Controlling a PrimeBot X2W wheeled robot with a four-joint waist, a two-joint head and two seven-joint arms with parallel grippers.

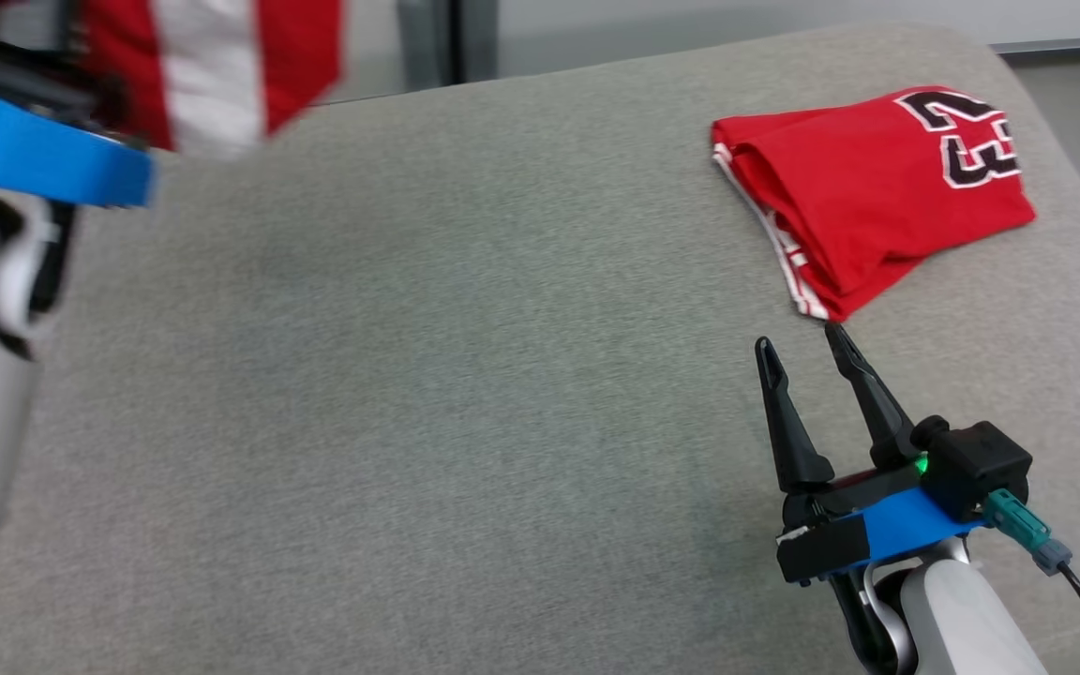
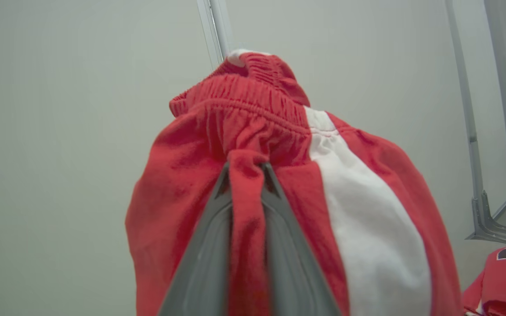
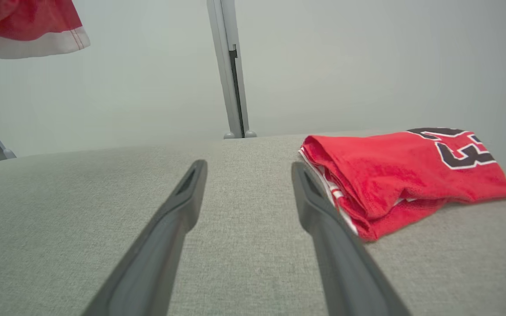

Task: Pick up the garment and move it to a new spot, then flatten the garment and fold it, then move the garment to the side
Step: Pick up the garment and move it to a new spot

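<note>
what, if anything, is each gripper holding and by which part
Left gripper: shut on the red and white shorts, pinching a fold of cloth just below the elastic waistband. Right gripper: open, holding nothing.

Bright, even, diffuse light, faint shadows; the garment (image 1: 212, 66) looks blurred in the head view.

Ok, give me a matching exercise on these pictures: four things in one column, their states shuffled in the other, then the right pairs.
1. red shorts with white stripe and elastic waistband
2. folded red jersey with black number
3. right gripper
4. left gripper

A. open, empty
B. hanging in the air
C. shut on cloth
D. lying on the grey fabric cushion

Pairs: 1-B, 2-D, 3-A, 4-C.
</note>
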